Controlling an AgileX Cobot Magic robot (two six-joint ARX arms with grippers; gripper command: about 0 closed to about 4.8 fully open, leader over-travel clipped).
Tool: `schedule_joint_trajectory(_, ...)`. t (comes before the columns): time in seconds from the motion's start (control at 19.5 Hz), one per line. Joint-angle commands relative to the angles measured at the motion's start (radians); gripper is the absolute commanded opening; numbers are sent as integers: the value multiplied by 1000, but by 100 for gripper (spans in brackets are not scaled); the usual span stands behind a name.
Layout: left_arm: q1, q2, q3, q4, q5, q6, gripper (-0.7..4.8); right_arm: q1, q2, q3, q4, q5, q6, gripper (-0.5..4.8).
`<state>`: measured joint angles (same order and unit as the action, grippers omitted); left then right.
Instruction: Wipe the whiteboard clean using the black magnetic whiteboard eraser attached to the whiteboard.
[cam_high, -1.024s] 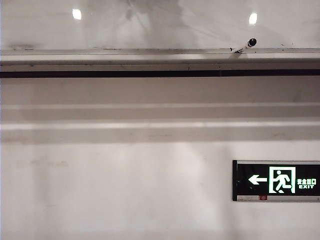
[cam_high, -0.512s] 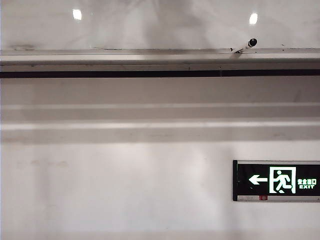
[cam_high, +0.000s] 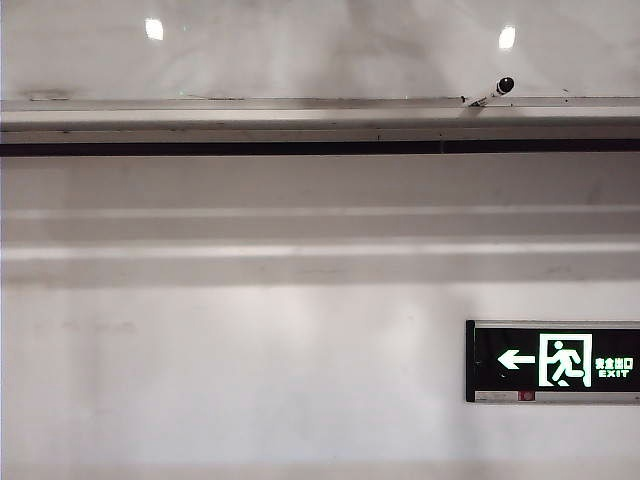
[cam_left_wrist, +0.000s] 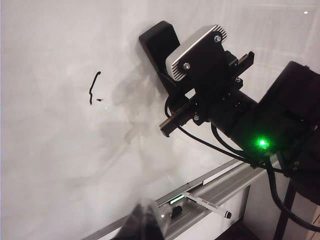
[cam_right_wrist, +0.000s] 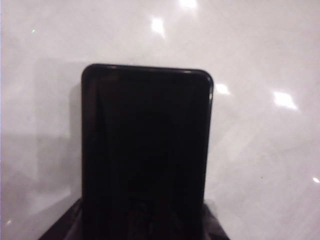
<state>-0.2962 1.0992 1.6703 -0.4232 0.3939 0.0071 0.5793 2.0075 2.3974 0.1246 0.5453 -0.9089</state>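
Pressing the eraser (cam_right_wrist: 146, 150) flat on the whiteboard (cam_left_wrist: 60, 165), our right gripper (cam_left_wrist: 172, 70) clamps its stiff, black sides; near the rail, left gripper (cam_left_wrist: 145, 222) shut, empty.

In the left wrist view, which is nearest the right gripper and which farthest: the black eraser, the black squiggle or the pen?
1. The black eraser, gripped by the right gripper against the whiteboard.
2. The black squiggle, on the board off to one side.
3. The pen, lying on the rail at the board's edge.
The left gripper, shut, sits near that rail.
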Motion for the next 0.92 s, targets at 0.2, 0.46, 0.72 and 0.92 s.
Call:
schedule_joint_trajectory(0.2,-2,-3,4,12,11,0,-6,-21,-2,5,-191,-197,270,116)
schedule_joint_trajectory(0.46,-2,-3,4,12,11,0,-6,-20,-1,4,-303,-377,420,116)
schedule_joint_trajectory(0.72,-2,-3,4,12,11,0,-5,-11,15,4,-335,-455,448,116)
schedule_joint_trajectory(0.92,-2,-3,4,10,12,0,-6,24,44,4,-364,-451,421,116)
